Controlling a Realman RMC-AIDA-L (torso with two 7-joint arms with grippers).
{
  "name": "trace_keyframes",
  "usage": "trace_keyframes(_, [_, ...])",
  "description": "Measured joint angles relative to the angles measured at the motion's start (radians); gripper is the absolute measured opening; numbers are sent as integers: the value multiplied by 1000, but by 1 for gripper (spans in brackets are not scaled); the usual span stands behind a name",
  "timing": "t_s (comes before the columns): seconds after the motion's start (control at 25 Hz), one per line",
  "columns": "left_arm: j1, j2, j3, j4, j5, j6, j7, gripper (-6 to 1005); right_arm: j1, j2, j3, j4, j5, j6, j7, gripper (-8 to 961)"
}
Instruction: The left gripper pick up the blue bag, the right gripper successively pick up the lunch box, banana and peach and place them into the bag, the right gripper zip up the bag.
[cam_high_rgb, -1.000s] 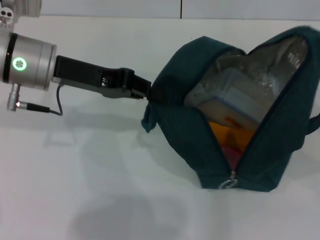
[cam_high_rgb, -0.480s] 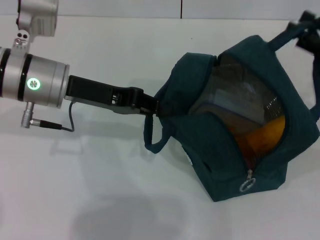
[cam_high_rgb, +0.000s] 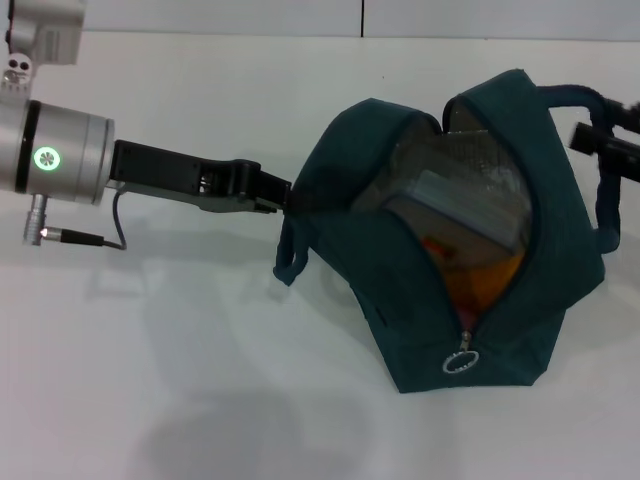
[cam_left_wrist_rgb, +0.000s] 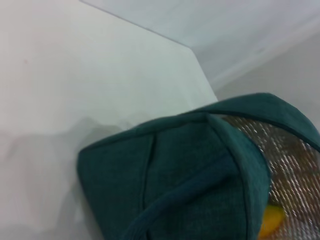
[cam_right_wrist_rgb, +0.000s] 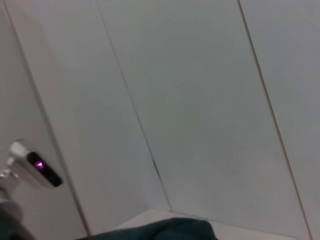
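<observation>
The blue bag (cam_high_rgb: 400, 300) stands on the white table, its top unzipped and gaping, with the silver lining showing. Inside lies the lunch box (cam_high_rgb: 462, 203), clear with a blue rim, and below it the orange-yellow banana (cam_high_rgb: 485, 282). The peach is hidden. A zipper ring pull (cam_high_rgb: 460, 362) hangs at the bag's near end. My left gripper (cam_high_rgb: 284, 197) reaches in from the left, shut on the bag's left edge. My right gripper (cam_high_rgb: 603, 148) shows at the right edge, beside the far handle (cam_high_rgb: 566, 95). The left wrist view shows the bag (cam_left_wrist_rgb: 190, 170) and a bit of banana (cam_left_wrist_rgb: 272, 220).
The white table (cam_high_rgb: 200, 380) spreads in front of and left of the bag. A pale panelled wall (cam_high_rgb: 300, 15) runs behind it. A loose handle loop (cam_high_rgb: 290, 262) droops under my left gripper. The right wrist view shows wall panels and a strip of the bag (cam_right_wrist_rgb: 165, 231).
The bag has swung back to the left with my left gripper, and its mouth has tipped so the lunch box shows again. My right gripper has dropped lower at the right edge.
</observation>
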Motion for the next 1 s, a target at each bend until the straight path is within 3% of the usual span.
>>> trace_keyframes(0.24, [2, 5, 0, -1, 0, -8, 8, 42, -39, -30, 100, -2, 1, -185, -4, 630])
trace_keyframes(0.4, [-2, 7, 0, 0, 0, -15, 9, 42, -55, -14, 246, 12, 5, -364, -65, 628])
trace_keyframes(0.48, [-4, 8, 0, 0, 0, -19, 9, 42, -54, -11, 267, 26, 2, -456, -84, 628])
trace_keyframes(0.68, [-8, 8, 0, 0, -1, -20, 9, 42, -38, -10, 166, 35, -84, -624, -107, 626])
trace_keyframes(1.0, [-9, 3, 0, 0, -6, -22, 8, 42, 23, 2, 17, 103, -347, -552, -110, 622])
